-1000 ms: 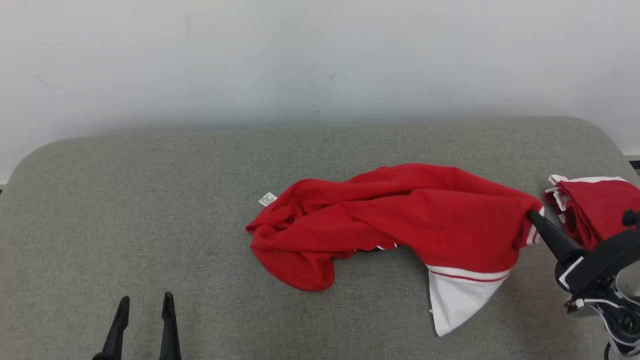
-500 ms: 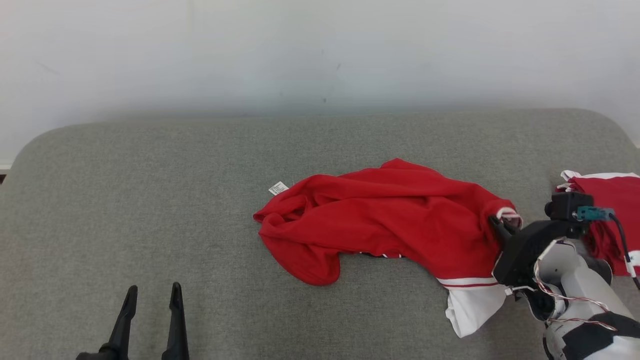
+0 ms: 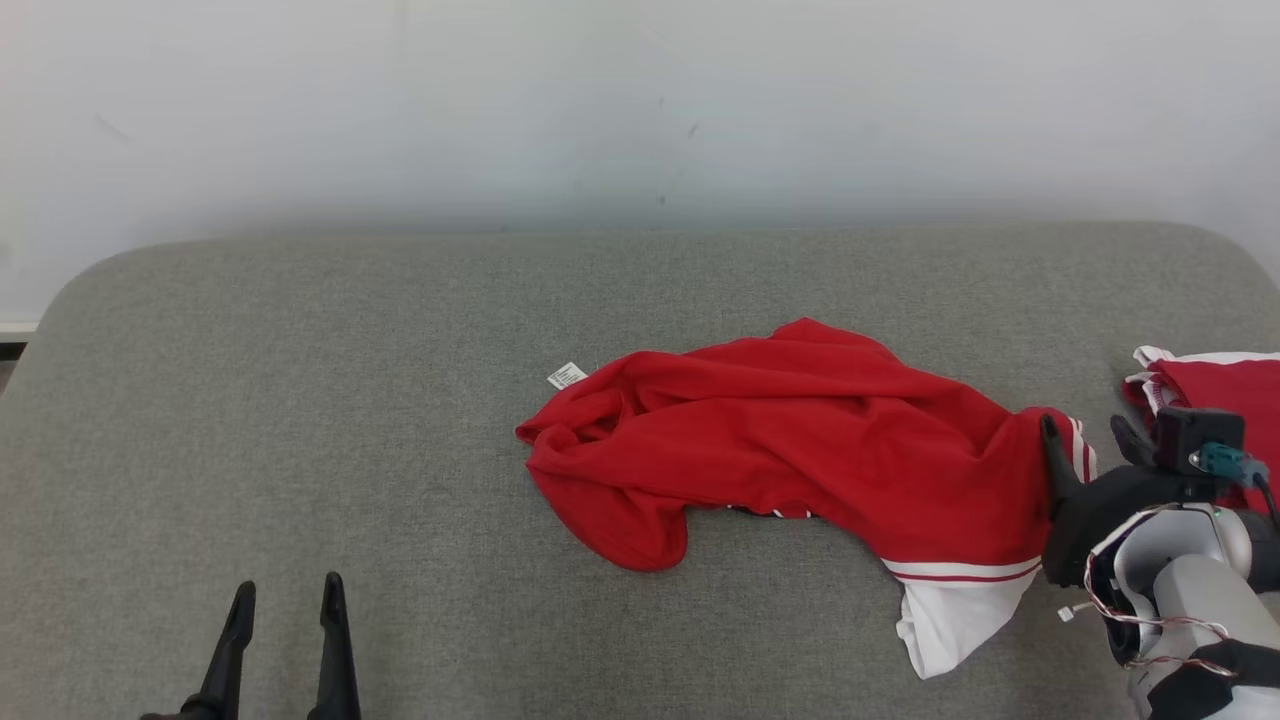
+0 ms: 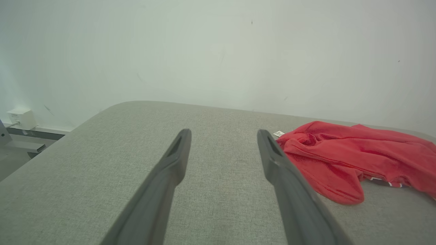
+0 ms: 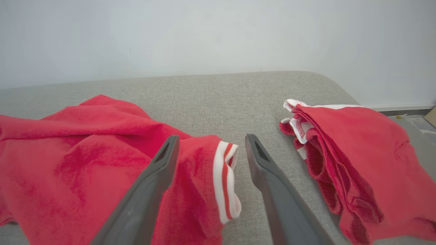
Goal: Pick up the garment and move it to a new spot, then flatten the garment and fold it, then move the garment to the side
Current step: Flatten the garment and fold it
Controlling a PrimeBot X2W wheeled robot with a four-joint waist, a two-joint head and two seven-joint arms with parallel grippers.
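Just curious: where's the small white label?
Head view, centre: the small white label lies by the crumpled red garment's upper-left edge on the grey fabric table.

1. The place looks like a bare test room or lab, not a home: a plain white wall (image 3: pixel 640 100) with faint scuff marks runs along the far side.
2. A wide padded table (image 3: pixel 300 400), covered in grey fabric and rounded at the corners, serves as the work surface.
3. Far left, a small white box (image 4: pixel 19 118) sits low against the wall.
4. A red garment (image 3: pixel 800 440) and a second red garment (image 3: pixel 1215 390) lie to the right.
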